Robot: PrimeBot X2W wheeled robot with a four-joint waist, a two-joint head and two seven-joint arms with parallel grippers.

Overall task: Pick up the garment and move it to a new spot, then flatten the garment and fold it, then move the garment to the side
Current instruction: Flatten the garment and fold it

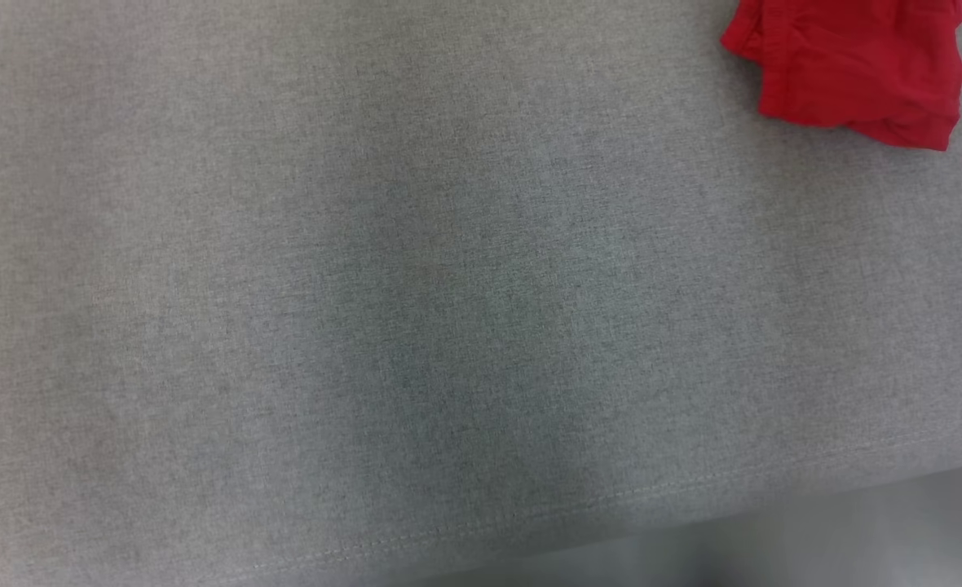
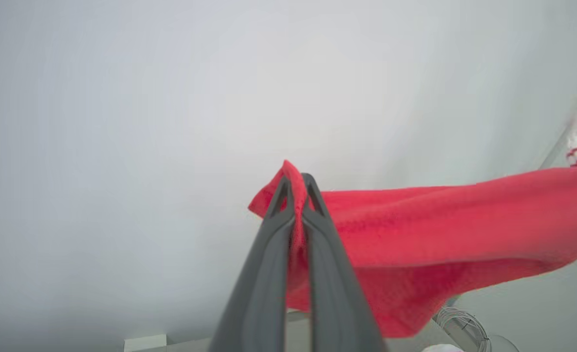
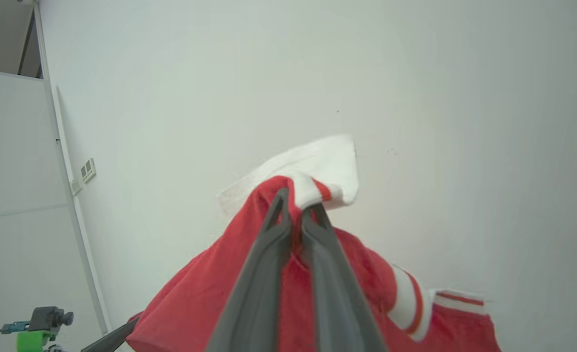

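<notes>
The garment [image 1: 856, 65] is red with white trim, and another, folded red garment lies at the top right of the head view, on the grey table [image 1: 448, 285]. In the left wrist view my left gripper [image 2: 296, 183] is shut on a red edge of the garment [image 2: 440, 230], which stretches away to the right in front of a white wall. In the right wrist view my right gripper [image 3: 296, 198] is shut on the garment [image 3: 195, 298] next to a white band [image 3: 318, 166], and red cloth hangs down around the fingers.
A grey cloth covers the table, and its stitched hem [image 1: 611, 497] runs along the near edge at the bottom of the head view. The green and black wrist camera and mount of my left arm show at the lower left of the right wrist view.
</notes>
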